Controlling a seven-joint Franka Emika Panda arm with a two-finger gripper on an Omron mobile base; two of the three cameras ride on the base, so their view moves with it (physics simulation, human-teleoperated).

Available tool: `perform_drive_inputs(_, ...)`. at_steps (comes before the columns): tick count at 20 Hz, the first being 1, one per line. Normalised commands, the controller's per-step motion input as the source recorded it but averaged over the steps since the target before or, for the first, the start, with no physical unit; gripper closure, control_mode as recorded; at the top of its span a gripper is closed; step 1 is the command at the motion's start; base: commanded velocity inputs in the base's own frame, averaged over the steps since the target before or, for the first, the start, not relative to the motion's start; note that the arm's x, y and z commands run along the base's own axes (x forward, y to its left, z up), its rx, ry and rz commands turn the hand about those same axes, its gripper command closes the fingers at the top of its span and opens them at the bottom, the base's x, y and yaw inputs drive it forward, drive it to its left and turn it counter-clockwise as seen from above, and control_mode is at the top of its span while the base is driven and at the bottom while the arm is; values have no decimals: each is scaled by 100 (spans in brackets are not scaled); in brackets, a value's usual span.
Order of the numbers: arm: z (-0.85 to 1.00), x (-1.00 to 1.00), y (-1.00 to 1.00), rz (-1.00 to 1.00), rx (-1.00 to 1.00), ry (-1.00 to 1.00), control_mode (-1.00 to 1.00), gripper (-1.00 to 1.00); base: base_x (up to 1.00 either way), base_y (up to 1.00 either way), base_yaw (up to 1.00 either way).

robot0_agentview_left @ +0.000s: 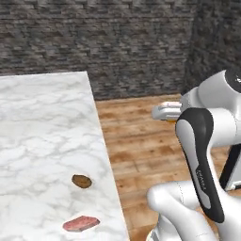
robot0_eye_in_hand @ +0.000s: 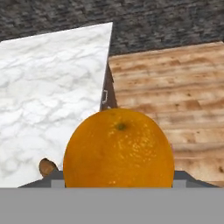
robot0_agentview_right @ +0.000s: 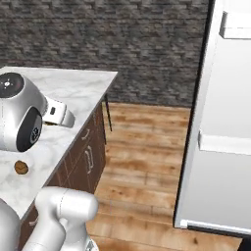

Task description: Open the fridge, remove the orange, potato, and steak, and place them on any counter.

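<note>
Arm pose: white arm rises from the base and reaches forward; the hand is held above the wooden floor, just off the counter edge.
Gripper: fingers set wide, clamped on the orange, which sits between them and fills the lower centre of the hand view.
Counter: white marble slab, to the left of the arm.
Potato: lies on the counter near its right edge.
Steak: lies flat on the counter, near the potato and apart from it, closer to the base.
Fridge: stands at the right, light grey interior showing.
</note>
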Motion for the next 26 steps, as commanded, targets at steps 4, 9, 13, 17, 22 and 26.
perform_drive_inputs(4, 0, 0, 0, 0, 0, 0, 100, 100, 0, 30, 45)
perform_drive_inputs(9, 0, 0, 0, 0, 0, 0, 100, 100, -10, 0, 56)
perform_drive_inputs(13, 0, 0, 0, 0, 0, 0, 100, 100, -13, 32, 50)
perform_drive_inputs(17, 0, 0, 0, 0, 0, 0, 100, 100, 0, 51, 41)
perform_drive_inputs(22, 0, 0, 0, 0, 0, 0, 100, 100, 0, 64, 26)
perform_drive_inputs(26, 0, 0, 0, 0, 0, 0, 100, 100, 0, 58, 18)
